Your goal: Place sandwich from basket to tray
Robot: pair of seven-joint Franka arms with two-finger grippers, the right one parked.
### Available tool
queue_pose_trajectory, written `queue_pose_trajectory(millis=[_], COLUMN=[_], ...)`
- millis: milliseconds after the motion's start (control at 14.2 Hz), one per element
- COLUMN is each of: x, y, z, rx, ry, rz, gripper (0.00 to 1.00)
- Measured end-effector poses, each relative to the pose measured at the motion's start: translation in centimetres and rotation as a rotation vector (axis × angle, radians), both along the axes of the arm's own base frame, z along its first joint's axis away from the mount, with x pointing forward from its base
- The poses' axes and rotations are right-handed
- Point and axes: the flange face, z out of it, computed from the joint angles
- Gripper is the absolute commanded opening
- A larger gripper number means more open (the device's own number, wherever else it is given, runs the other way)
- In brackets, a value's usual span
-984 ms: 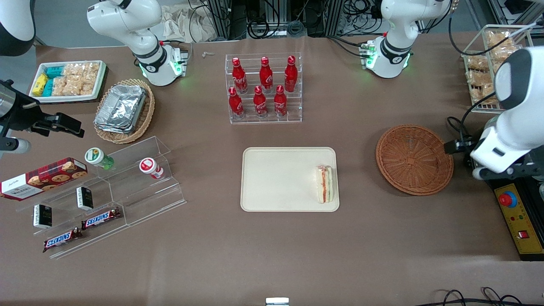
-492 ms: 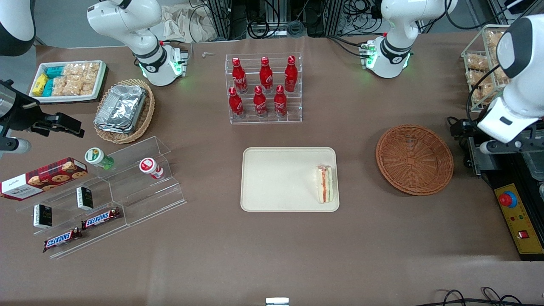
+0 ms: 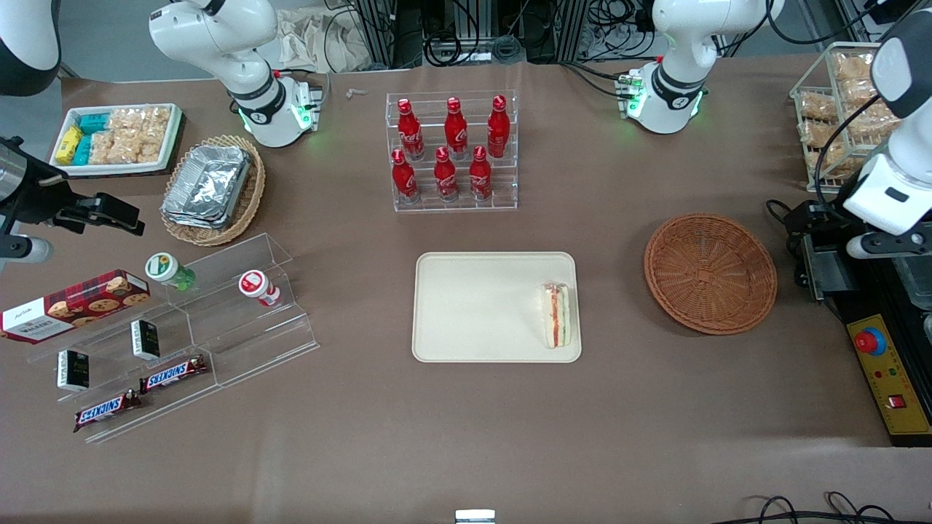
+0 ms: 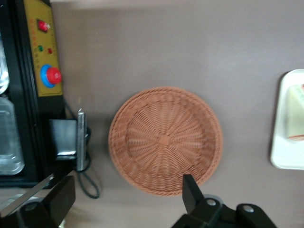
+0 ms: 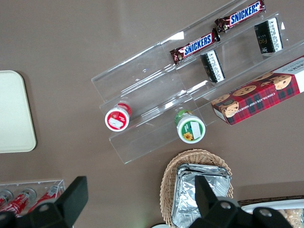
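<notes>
Sandwich [image 3: 557, 315] lies on tray [image 3: 473, 306]: soft, light, slippery wrap; grip bread faces gently. Gripper [image 4: 128, 202] spread, empty, above basket [image 3: 710, 273].

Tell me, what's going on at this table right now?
The sandwich already lies on the tray, near the edge facing the basket, which holds nothing. The working arm's claw hangs open above the basket's rim, toward the working arm's end of the table, gripping nothing.
</notes>
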Motion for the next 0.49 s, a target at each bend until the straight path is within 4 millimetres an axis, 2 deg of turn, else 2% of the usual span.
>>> queue_pose_trajectory(millis=[211,492], x=[1.1,2.2], y=[0.3,0.3], z=[1.4,4.9], rx=[-0.019,-0.024], ry=[0.041,0.059], rz=[-0.049,-0.060], gripper=[1.00,1.00])
